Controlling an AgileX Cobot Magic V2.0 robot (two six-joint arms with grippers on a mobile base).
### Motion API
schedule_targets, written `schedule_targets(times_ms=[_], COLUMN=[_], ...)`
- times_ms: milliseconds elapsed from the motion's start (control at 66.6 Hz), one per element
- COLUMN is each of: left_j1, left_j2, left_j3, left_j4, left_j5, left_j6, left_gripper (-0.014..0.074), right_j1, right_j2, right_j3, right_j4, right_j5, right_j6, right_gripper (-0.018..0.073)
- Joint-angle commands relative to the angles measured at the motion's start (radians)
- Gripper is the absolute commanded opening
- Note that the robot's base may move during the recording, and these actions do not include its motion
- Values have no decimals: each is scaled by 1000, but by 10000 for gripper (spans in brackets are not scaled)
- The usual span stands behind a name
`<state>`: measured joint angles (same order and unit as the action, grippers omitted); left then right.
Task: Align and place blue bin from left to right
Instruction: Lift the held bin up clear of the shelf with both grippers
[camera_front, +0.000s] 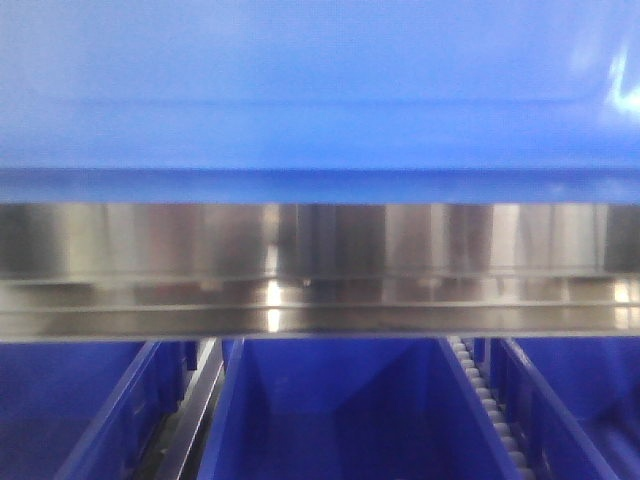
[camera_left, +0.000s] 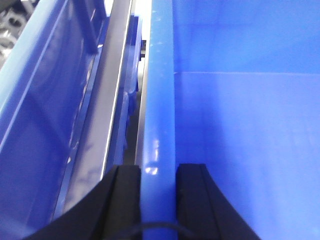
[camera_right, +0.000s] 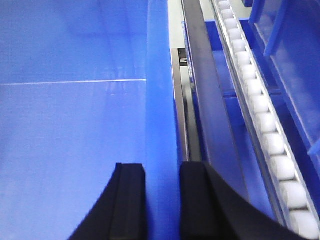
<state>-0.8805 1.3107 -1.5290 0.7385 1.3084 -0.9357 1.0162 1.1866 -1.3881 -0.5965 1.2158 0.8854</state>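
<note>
Blue bin is gripped at both side walls: left pincer and right pincer each clamp its rim, the right beside a roller rail.

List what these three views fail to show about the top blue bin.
- Front view: the blue bin is a blur filling the top, and the frame cuts off both ends.
- Front view: whether it rests on the steel rail cannot be told.
- Wrist views: the left gripper and right gripper clamp its rims, and the bottom edge cuts off everything behind the fingers.
</note>
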Motion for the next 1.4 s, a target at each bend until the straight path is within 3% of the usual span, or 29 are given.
schedule_targets(times_ms=[0,1381], left_j1=[-22,-22], left_j2=[-10,-8], left_j3=[-7,-7], left_j4=[11,32], left_j5=[-87,-87], left_j6=[-4,-4], left_gripper=[-111,-111], right_j1=[10,10], right_j2=[-12,-12], right_j3=[-8,-8], right_j4=[-18,-18], right_j5=[-102,-103], right_j6=[2,2], right_gripper=[-78,-78])
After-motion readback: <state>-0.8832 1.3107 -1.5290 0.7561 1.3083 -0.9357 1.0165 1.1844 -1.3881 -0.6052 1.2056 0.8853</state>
